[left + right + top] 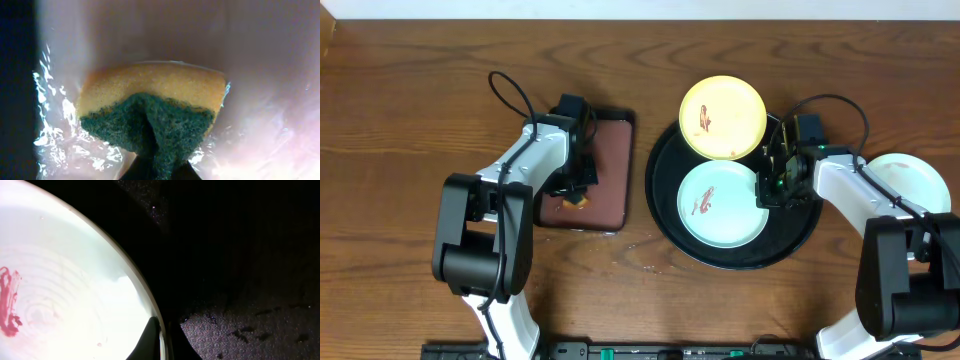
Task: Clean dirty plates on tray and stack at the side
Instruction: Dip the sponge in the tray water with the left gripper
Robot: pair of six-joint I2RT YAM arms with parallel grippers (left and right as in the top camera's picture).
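The black tray (661, 172) holds a pale blue-green plate (725, 215) with a red-brown smear. A pale yellow plate (730, 125), also smeared, overlaps the tray's far rim. A second blue-green plate (912, 178) lies on the table at the right, off the tray. My right gripper (767, 190) is shut on the right rim of the plate on the tray. In the right wrist view its fingers (162, 340) straddle that plate's (65, 280) rim over the tray (250, 255). My left gripper (575, 190) is opening around a yellow and green sponge (150, 95), with the green side (160, 170) between its fingers.
A rectangular reddish-brown tray (608, 150) lies left of the black tray, with the sponge (576, 202) resting on its wet surface (250, 50). A few water drops (642, 246) lie on the wooden table between the trays.
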